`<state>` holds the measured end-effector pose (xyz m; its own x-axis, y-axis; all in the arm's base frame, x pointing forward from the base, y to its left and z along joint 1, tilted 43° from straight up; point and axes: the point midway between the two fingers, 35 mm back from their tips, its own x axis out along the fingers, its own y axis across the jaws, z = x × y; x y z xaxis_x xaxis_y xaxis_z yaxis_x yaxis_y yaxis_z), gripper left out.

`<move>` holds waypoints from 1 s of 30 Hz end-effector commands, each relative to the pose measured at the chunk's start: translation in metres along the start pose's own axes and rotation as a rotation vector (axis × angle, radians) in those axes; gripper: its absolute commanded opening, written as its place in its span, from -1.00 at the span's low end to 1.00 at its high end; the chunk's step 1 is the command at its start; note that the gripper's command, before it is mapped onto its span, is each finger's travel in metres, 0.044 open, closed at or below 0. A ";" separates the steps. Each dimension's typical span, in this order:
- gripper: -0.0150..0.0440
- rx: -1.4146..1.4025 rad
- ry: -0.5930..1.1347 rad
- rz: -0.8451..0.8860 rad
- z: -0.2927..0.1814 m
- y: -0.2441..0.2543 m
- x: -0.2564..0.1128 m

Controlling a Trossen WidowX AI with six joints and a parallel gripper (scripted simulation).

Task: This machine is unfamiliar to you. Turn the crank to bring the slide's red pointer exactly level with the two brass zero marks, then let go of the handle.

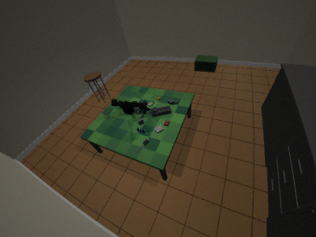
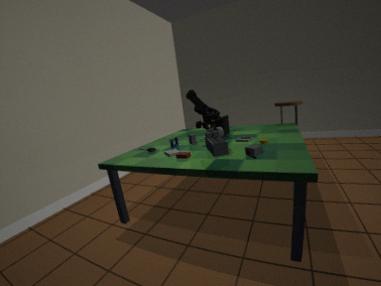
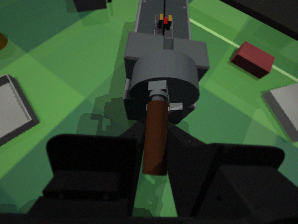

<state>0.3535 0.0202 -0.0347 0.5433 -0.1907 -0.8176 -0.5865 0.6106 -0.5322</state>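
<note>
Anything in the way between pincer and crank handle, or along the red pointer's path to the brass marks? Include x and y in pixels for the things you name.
Nothing visible. The pincer (image 3: 152, 122) is still open around the brown crank handle (image 3: 156, 135), and no loose object shows between the red pointer (image 3: 165, 21) and the brass marks (image 3: 170, 19).

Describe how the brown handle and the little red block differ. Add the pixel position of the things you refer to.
The brown handle (image 3: 155, 142) is long and rounded; the red block (image 1: 166, 123) (image 2: 184, 155) (image 3: 252, 60) is stubby and boxy.
The handle sticks out from a gray round hub (image 3: 165, 75), while the block lies on the green table (image 1: 111, 129) (image 2: 208, 172) (image 3: 95, 60).
The handle is between the black fingers; nothing grips the block.
Each is one plain color.
</note>
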 end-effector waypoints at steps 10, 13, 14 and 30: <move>-0.49 0.010 -0.007 -0.023 0.002 -0.009 -0.002; -0.49 0.010 -0.007 -0.023 0.002 -0.010 -0.002; -0.49 0.010 -0.007 -0.023 0.002 -0.010 -0.002; -0.49 0.010 -0.007 -0.023 0.002 -0.011 -0.002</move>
<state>0.3548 0.0191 -0.0331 0.5441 -0.1892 -0.8174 -0.5874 0.6097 -0.5321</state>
